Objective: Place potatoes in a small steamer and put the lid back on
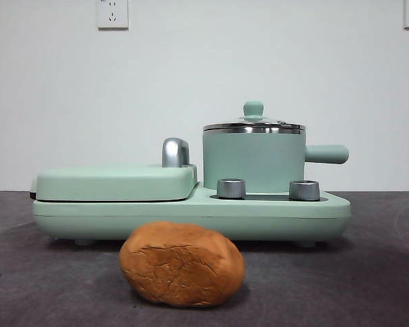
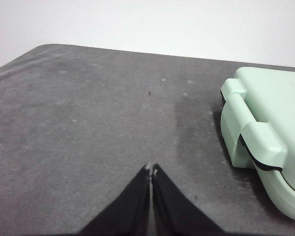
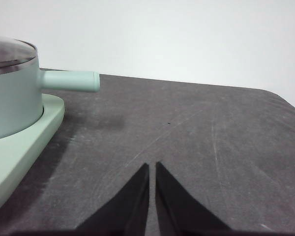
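Observation:
One large orange-brown bread roll with cracked crust lies on the dark mat in front of the appliance. The mint-green small steamer (image 1: 253,162) stands on the right side of the appliance base, its stubby handle (image 1: 326,154) pointing right. The glass lid (image 1: 253,125) with a green knob sits on the steamer. My left gripper (image 2: 151,170) is shut and holds nothing, over bare mat beside the appliance's left end. My right gripper (image 3: 152,166) is shut and holds nothing, off to the right of the steamer (image 3: 12,93). Neither arm shows in the front view.
The mint-green appliance base (image 1: 191,214) carries a flat green griddle cover (image 1: 116,182) on its left half, with a steel latch (image 1: 175,152) behind it and two steel knobs (image 1: 231,188) in front of the steamer. The griddle's hinged end (image 2: 265,142) lies near my left gripper.

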You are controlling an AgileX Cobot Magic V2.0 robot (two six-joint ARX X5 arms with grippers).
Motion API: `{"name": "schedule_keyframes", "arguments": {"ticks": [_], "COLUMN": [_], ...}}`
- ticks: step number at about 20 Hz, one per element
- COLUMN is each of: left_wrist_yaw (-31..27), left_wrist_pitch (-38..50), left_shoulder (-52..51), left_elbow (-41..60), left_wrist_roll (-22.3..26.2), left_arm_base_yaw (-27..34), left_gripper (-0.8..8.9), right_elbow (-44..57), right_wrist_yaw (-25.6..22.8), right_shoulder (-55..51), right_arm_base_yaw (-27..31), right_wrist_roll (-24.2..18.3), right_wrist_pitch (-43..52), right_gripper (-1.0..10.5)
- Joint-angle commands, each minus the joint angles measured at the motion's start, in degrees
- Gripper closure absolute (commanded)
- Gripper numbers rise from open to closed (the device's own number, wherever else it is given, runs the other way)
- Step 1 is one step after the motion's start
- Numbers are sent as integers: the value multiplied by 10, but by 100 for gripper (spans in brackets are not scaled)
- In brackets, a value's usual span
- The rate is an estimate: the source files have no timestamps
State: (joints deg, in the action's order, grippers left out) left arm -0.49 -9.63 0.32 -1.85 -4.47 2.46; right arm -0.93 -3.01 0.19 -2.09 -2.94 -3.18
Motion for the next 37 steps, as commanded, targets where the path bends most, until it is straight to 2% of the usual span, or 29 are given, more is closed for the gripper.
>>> {"name": "schedule_keyframes", "arguments": {"ticks": [1, 3, 4, 8, 11, 14, 17, 19, 21, 25, 27, 33, 37], "left_wrist_yaw": [-1, 0, 0, 3, 10, 40, 79, 95, 96, 117, 148, 271, 333], "left_wrist_pitch": [17, 27, 33, 47, 80, 120, 152, 146, 119, 58, 40, -24, -82], "left_shoulder": [-1, -1, -1, -1, 0, -1, -1, 0, 2, 31, 57, 144, 199], "left_elbow": [11, 11, 11, 9, 9, 9, -1, -19, -48, -127, -172, -308, -386], "left_wrist_roll": [3, -12, -35, -169, -225, -237, -241, -257, -267, -261, -243, -157, -75], "left_arm_base_yaw": [0, 0, 0, 0, 0, 0, 0, 0, 0, -2, -8, -15, -15], "left_gripper": [808, 808, 808, 808, 808, 808, 808, 805, 804, 804, 804, 804, 804], "right_elbow": [2, 2, 2, 2, 2, 2, -10, -36, -76, -163, -215, -353, -417], "right_wrist_yaw": [0, 1, 3, 13, 15, 28, 71, 101, 110, 134, 157, 214, 247], "right_shoulder": [0, 0, 0, 0, 0, 0, 0, 1, 7, 37, 64, 155, 203], "right_arm_base_yaw": [0, 0, 0, 0, 0, 0, 0, 0, 0, 0, 0, 0, 0], "right_wrist_roll": [7, 14, 24, 110, 188, 242, 256, 271, 284, 269, 242, 116, 14], "right_wrist_pitch": [9, 10, 10, 18, 31, 62, 82, 52, -3, -93, -132, -235, -286], "right_gripper": [928, 928, 928, 928, 929, 930, 932, 934, 934, 934, 934, 934, 934]}}
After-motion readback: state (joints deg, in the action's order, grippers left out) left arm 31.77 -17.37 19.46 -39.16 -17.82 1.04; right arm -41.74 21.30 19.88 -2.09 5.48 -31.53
